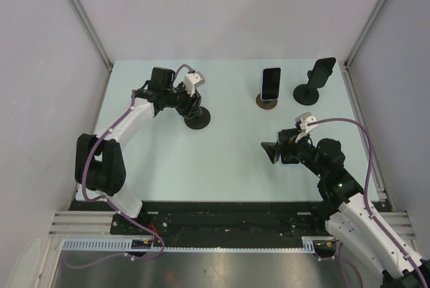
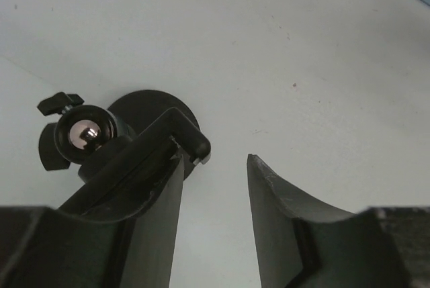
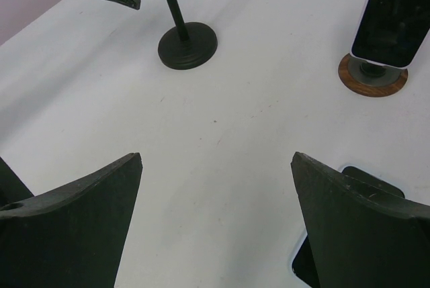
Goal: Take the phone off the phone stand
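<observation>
A dark phone with a white rim (image 1: 271, 82) stands upright in a stand with a round brown base (image 1: 267, 104) at the back centre; it also shows in the right wrist view (image 3: 396, 13). My right gripper (image 1: 271, 152) (image 3: 216, 159) is open and empty, well above the table in front of it. A second dark phone (image 3: 366, 179) lies flat on the table, partly hidden under my right finger. My left gripper (image 1: 190, 105) (image 2: 215, 160) is open, its left finger against the cradle of an empty black stand (image 2: 151, 107) (image 1: 197, 120).
Another empty black stand (image 1: 316, 80) stands at the back right corner. The left stand's round base (image 3: 188, 45) shows ahead in the right wrist view. White walls and metal rails enclose the pale table (image 1: 222, 167).
</observation>
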Action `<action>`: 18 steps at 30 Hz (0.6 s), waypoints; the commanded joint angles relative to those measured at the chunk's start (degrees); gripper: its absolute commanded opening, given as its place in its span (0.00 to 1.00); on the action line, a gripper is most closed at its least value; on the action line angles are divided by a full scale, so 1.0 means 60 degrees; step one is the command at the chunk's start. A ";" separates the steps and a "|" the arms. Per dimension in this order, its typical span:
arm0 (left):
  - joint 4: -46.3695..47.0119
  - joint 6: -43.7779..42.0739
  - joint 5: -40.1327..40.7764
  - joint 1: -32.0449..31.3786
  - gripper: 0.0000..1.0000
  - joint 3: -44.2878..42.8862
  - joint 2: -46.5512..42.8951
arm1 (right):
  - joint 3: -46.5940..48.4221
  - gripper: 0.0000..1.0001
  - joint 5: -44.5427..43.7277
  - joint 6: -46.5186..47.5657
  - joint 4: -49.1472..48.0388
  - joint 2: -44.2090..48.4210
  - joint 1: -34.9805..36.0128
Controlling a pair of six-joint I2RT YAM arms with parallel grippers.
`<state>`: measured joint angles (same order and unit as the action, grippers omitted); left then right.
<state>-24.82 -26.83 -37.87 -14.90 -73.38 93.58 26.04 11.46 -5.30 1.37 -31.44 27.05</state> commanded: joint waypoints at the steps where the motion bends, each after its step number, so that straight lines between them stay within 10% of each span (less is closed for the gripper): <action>1: 0.0035 0.2154 0.2163 -0.0315 0.50 -0.0352 -0.0538 | -0.0078 0.99 0.0008 0.0048 -0.0521 0.0040 0.0048; 8: 0.0049 0.4205 0.4770 -0.1384 0.74 -0.0294 -0.1269 | -0.0078 0.99 -0.0080 0.0048 -0.0491 0.0128 0.0048; 18: 0.0035 0.5921 0.6970 -0.2044 0.70 -0.0528 -0.1506 | -0.0092 0.98 -0.0167 -0.0010 -0.0418 0.0288 0.0048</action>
<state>-25.41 2.87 -3.11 -27.27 -74.08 85.60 25.50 11.33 -5.34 0.99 -31.18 27.05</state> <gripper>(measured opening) 0.709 0.988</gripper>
